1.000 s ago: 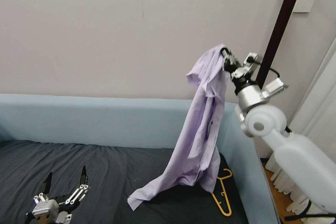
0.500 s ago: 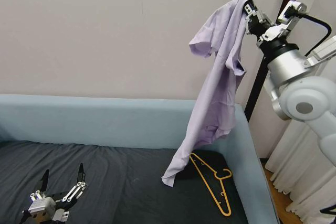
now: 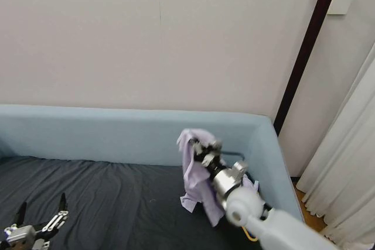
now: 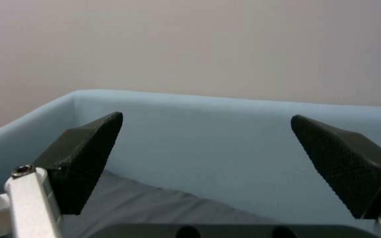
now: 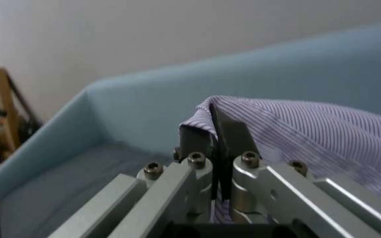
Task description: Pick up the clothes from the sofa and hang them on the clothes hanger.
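Note:
A lilac striped shirt (image 3: 192, 175) hangs bunched just above the dark sofa seat (image 3: 117, 200) at the sofa's right end. My right gripper (image 3: 202, 146) is shut on a fold at the top of it. In the right wrist view the closed fingers (image 5: 230, 131) pinch the shirt (image 5: 309, 126). A small piece of the yellow hanger (image 3: 251, 237) peeks out beside my right arm. My left gripper (image 3: 42, 204) hovers open well above the seat at the left, and in the left wrist view it (image 4: 207, 124) holds nothing between its pads.
The sofa has a light blue back (image 3: 105, 133) and a right armrest (image 3: 275, 156). A dark upright pole (image 3: 304, 57) stands behind the right end. White curtains (image 3: 351, 168) hang at the far right.
My right arm has come down from high beside the pole to a lower place well above the sofa seat, carrying the shirt with it. My left gripper has slid lower and further left.

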Motion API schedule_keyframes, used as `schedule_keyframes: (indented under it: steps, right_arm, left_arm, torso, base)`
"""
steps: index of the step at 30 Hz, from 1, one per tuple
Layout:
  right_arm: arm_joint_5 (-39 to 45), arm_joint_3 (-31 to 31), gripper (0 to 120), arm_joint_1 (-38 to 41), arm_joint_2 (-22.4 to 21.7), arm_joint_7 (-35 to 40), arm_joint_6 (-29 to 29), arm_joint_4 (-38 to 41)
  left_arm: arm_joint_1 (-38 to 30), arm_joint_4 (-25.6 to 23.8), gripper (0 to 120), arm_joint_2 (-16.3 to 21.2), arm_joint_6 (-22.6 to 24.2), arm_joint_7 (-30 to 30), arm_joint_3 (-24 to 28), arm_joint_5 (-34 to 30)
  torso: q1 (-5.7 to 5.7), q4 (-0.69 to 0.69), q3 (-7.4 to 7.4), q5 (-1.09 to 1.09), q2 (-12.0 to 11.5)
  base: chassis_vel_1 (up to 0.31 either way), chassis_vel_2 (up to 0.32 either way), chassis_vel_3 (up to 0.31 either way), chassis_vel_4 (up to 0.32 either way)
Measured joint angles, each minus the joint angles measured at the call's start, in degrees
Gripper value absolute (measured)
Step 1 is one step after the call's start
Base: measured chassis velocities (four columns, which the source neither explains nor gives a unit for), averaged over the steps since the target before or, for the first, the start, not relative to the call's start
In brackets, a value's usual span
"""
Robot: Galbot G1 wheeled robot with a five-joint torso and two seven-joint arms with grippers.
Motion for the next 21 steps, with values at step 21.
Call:
schedule_keyframes:
  steps: [21]
  right_arm:
    - [-0.03,-7.79,41,-5.28,6.79,25.99,-20.43,5.57]
  left_arm:
    - [-3.88,3.6,100,-0.36,-1.33,0.3,3.6,0.74]
  torso:
    - [0.0,0.0,0.0,0.04,0.0]
  base:
    - [0.0,0.0,0.0,0.0]
